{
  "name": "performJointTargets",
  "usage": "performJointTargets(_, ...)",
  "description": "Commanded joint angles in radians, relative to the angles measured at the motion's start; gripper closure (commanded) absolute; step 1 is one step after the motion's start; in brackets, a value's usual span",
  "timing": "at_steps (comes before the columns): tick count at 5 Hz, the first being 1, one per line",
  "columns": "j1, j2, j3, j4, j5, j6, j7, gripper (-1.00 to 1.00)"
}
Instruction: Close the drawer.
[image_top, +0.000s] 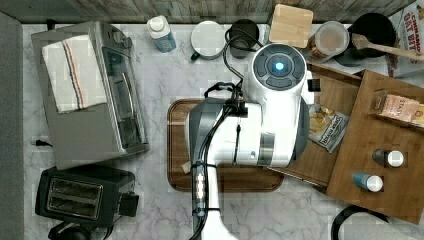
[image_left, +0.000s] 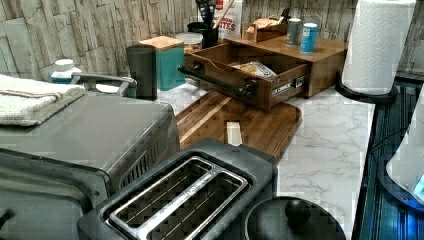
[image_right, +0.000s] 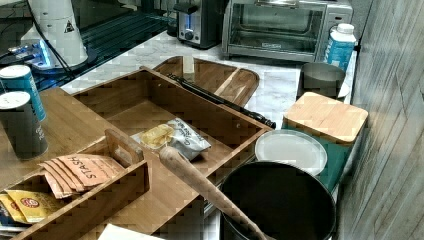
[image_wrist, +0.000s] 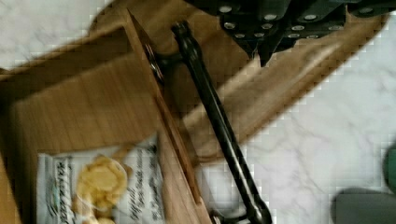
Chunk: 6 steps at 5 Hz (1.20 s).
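drawer position: the drawer (image_left: 235, 70) stands pulled well out of the low wooden cabinet (image_left: 320, 60), its front end overhanging the dark serving board (image_left: 260, 127) on the marble counter (image_left: 325, 150).

gripper to drawer: in the wrist view the gripper (image_wrist: 261, 46) hangs above and just outside the drawer front, on the serving-board side, with the open box lying beyond the handle from it.

handle axis: the black bar handle (image_wrist: 217, 121) runs the full width of the front wall, crosswise to the way the drawer must slide; a push square against it or the front wall, toward the cabinet, looks like the move called for.

gripper state: only the dark finger bases show at the wrist view's edge, so I cannot tell how wide they stand; nothing appears to be held, though the picture is blurred.

arm: in the top view the white arm (image_top: 270, 115) sits over the drawer's front half.

drawer look: medium-brown wood, shallow, raised walls, flat bottom.

contents: a snack packet (image_right: 172, 137) lies flat inside, low enough not to catch.
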Motion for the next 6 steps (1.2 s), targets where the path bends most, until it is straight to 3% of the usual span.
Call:
performJointTargets(1, 0.016, 0.169, 0.021, 0.131, -0.055, 0.037, -0.127, 1.0)
performJointTargets(3, 0.024, 0.196, 0.027, 0.085, -0.049, 0.148, -0.199, 1.0)
performJointTargets(4, 0.039, 0.203, 0.023, 0.014, -0.1, 0.293, -0.166, 1.0)
performJointTargets(5, 0.019, 0.274, 0.036, 0.091, -0.039, 0.225, -0.208, 1.0)
performJointTargets(6, 0.017, 0.348, 0.037, 0.16, -0.062, 0.163, -0.244, 1.0)
